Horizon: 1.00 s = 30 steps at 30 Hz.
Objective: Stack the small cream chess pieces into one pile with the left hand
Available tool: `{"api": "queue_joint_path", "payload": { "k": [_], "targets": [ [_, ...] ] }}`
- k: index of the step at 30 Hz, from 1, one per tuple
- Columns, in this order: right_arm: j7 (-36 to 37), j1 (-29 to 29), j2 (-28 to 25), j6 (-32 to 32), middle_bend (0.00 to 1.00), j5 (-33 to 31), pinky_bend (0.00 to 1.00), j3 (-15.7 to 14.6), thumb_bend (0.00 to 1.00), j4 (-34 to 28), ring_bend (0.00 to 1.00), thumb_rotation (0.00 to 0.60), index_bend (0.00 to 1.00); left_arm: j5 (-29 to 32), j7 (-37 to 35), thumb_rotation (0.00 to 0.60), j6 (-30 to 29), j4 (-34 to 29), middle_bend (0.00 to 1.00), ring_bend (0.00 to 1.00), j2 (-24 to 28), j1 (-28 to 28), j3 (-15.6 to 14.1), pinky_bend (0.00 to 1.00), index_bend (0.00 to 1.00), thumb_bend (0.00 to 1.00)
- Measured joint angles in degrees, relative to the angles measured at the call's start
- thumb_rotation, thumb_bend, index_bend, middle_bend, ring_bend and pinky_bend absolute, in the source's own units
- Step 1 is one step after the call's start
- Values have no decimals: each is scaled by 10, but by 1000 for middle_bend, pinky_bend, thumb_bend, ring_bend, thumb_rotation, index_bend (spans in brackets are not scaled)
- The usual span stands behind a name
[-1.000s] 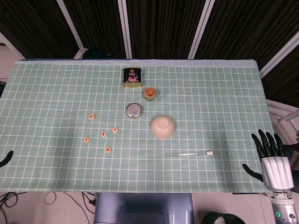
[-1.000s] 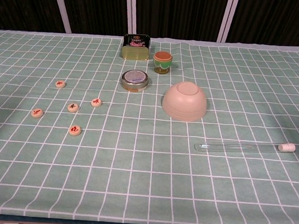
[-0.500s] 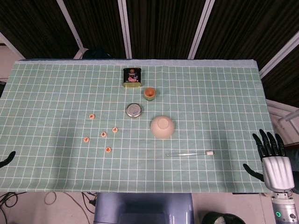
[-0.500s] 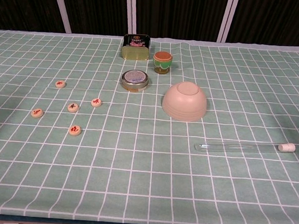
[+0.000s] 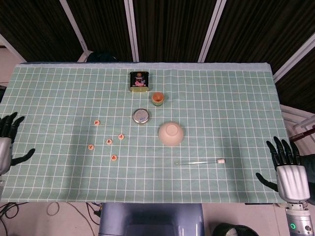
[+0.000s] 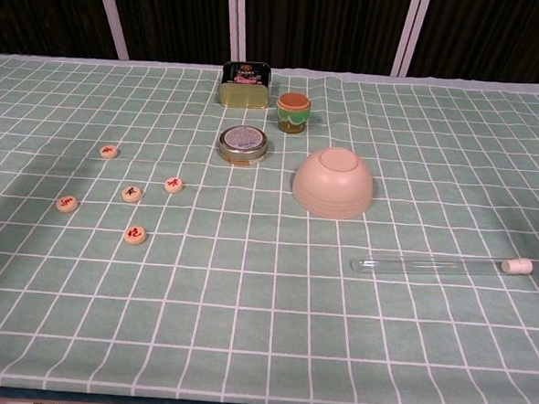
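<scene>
Five cream chess pieces (image 5: 109, 141) lie flat and unstacked, all apart from one another, left of the upturned bowl (image 5: 171, 133). Left hand (image 5: 7, 142) hangs at the cloth's left edge, far left of the bowl, fingers spread and holding nothing. The pieces lie to its right, inboard. Nearest to it is the piece (image 6: 66, 204) furthest left of the bowl; the rest trail toward the bowl in a loose cluster.

Discs have no long axis, so approach angle looks free. Bare cloth (image 5: 54, 123) lies between hand and cluster, nothing to dodge. Round tin (image 5: 141, 116) sits just left of and behind the bowl, close past the cluster. Test tube (image 5: 199, 162) lies in front of the bowl to the right. Right hand (image 5: 288, 169) is far right of the bowl, splayed and empty, well away from the pieces.
</scene>
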<state>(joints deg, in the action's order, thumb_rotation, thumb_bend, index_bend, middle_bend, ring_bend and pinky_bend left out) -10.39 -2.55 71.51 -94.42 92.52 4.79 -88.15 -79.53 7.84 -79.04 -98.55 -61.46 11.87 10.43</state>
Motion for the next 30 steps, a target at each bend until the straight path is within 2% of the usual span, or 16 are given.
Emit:
{"api": "queue_joint_path", "payload": {
  "k": [7,12,19,24,30],
  "targets": [
    [1,-1,0,3,13,-7,0,3,233,-2,0,600,89,60,100,600,108,-5,0,0,-44,94,25,0,211,170],
    [5,-2,-2,8,13,-15,0,6,233,-4,0,600,90,123,189,600,157,8,0,0,-113,154,33,0,240,170],
    [11,-3,-5,14,13,-25,0,10,232,-7,0,600,89,187,285,600,186,70,0,0,-232,217,29,0,264,188],
    [14,-1,-6,13,13,-27,0,10,232,-10,0,600,90,230,319,600,200,143,0,0,-312,260,30,0,300,213],
    [19,-2,-8,16,13,-33,0,12,233,-11,0,600,89,261,357,600,205,209,0,0,-381,301,32,0,342,240]
  ]
}}
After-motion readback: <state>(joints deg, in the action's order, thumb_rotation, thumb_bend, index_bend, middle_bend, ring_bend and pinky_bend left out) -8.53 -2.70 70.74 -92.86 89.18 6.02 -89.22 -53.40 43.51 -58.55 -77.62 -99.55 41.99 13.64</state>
